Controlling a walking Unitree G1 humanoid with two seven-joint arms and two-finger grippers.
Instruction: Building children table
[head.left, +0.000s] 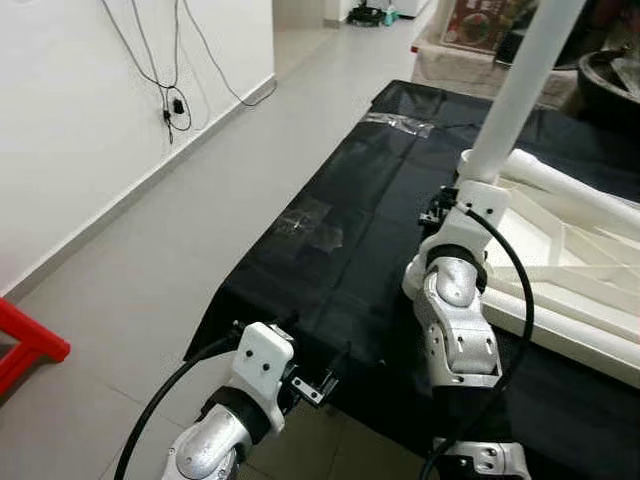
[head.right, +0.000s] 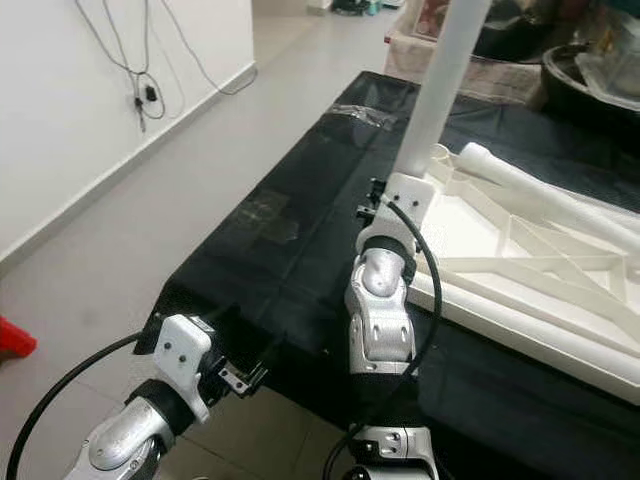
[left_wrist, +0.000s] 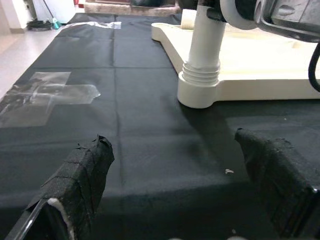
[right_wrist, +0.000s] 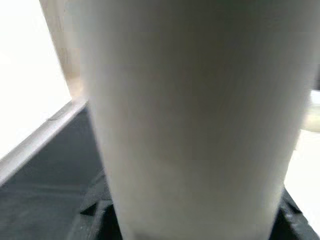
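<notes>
A white plastic table top (head.right: 520, 270) lies upside down on a black cloth (head.left: 340, 250). A white tubular leg (head.left: 520, 90) stands upright in the top's near corner socket (left_wrist: 200, 87). My right gripper (head.left: 447, 205) is shut on this leg just above the socket; in the right wrist view the leg (right_wrist: 190, 120) sits right against the camera. A second white leg (head.right: 540, 190) lies across the table top. My left gripper (left_wrist: 175, 185) hovers open and holding nothing at the cloth's front edge, short of the socket; it is also seen low at the cloth's near edge (head.left: 315, 385).
Clear tape patches (head.left: 315, 225) are stuck on the cloth. A white wall with hanging cables (head.left: 170, 90) runs along the left, past a tiled floor (head.left: 130, 270). A red object (head.left: 25, 345) sits at far left. Boxes and clutter (head.left: 480, 30) stand beyond the cloth.
</notes>
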